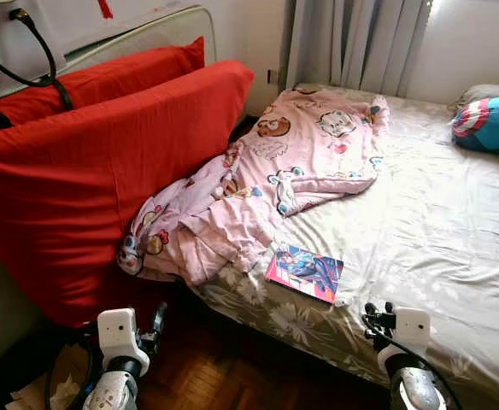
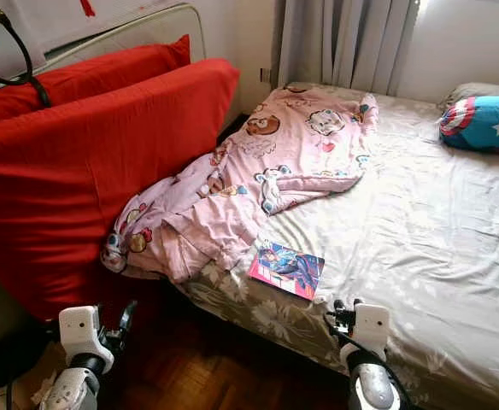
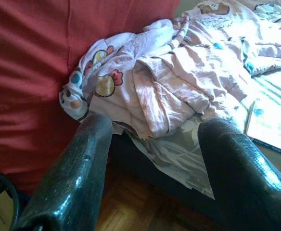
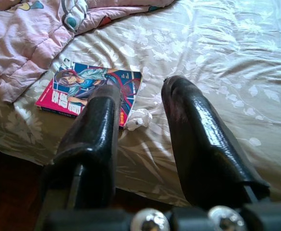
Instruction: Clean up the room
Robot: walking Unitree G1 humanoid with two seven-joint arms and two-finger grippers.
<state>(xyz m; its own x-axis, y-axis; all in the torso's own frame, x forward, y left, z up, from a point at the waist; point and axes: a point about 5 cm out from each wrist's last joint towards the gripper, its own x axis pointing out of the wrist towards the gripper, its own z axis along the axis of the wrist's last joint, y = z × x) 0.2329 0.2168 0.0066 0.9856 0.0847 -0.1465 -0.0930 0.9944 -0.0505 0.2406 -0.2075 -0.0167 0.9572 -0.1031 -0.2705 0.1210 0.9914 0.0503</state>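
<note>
A crumpled pink cartoon-print blanket (image 1: 258,184) lies across the bed's left side and hangs over its edge. A pink-and-blue comic book (image 1: 305,273) lies flat near the bed's front edge, with a small white scrap (image 4: 138,119) beside it. My right gripper (image 4: 140,98) hovers open just in front of the book, over the sheet. Lower left, above the floor, my left gripper (image 3: 152,132) is open and points at the hanging blanket end (image 3: 145,91). Nothing is between either pair of fingers.
A big red mattress or cushion (image 1: 79,171) leans against the wall on the left, with black cables (image 1: 36,51) over it. The bed (image 1: 437,231) has a floral sheet and a star-print pillow (image 1: 489,124) at the far right. A bin with paper (image 1: 27,384) stands on the wooden floor (image 1: 224,367).
</note>
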